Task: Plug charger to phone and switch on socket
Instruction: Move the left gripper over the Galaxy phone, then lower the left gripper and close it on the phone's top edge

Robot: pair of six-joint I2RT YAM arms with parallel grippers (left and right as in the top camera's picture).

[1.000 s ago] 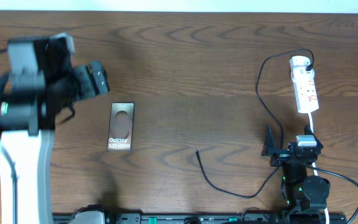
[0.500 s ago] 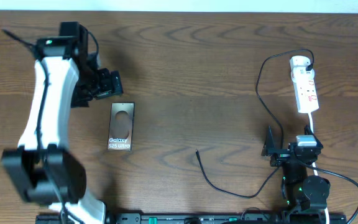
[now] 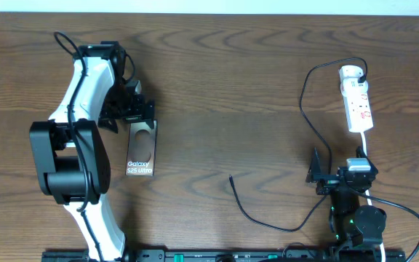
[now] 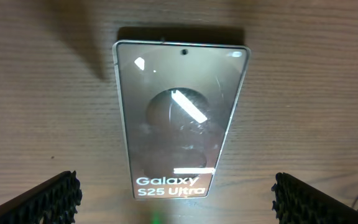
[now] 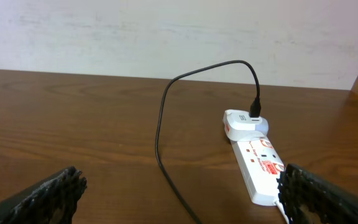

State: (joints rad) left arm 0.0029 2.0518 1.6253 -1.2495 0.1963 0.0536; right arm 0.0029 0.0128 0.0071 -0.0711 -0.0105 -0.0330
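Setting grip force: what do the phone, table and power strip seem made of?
Phone: glossy front, probably glass or film, mirroring bright light streaks. Table: matte brown wood or wood-look laminate, grain visible. Power strip: smooth white, apparently hard plastic, slight sheen.

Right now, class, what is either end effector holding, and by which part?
Nothing: the left end effector is open over the phone; the right end effector is open, empty.
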